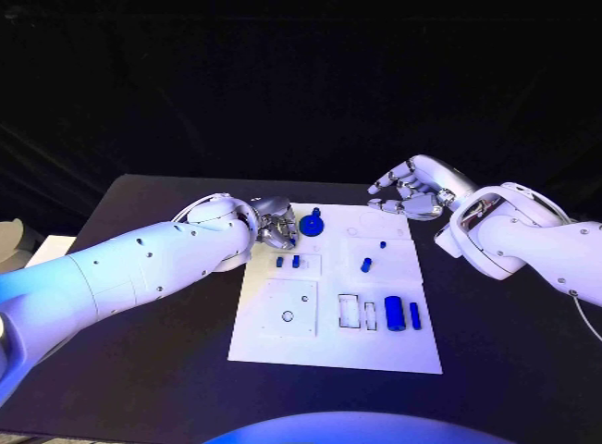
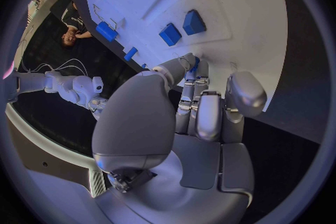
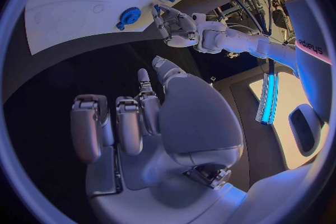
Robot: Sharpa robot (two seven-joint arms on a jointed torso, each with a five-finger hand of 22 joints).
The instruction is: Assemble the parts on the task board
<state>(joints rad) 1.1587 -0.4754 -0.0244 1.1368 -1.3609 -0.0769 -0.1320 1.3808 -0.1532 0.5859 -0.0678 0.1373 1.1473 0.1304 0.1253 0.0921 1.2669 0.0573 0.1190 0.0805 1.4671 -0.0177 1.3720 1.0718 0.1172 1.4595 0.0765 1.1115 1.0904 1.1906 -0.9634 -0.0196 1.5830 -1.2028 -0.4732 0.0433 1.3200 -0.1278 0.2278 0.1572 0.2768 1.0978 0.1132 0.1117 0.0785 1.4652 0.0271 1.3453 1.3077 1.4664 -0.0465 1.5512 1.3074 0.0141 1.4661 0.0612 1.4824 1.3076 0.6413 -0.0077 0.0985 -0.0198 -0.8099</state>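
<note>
The left robot hand point(image 1: 272, 231) reaches in at the far left corner of the white task board point(image 1: 288, 347), fingers curled beside a blue gear-shaped part point(image 1: 313, 223); whether it pinches anything cannot be told. The right robot hand point(image 1: 414, 190) hovers beyond the far edge, curled and empty. Several blue parts point(image 1: 396, 314) lie loose mid-board, so most assembly appears undone.

Black table point(image 1: 141, 370), dark backdrop point(image 1: 248, 83)

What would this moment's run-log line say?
left hand: at task board far-left corner, fingers curled, hold unclear | right hand: above far-right corner, holds nothing | gear-shaped part: beside left hand
</note>
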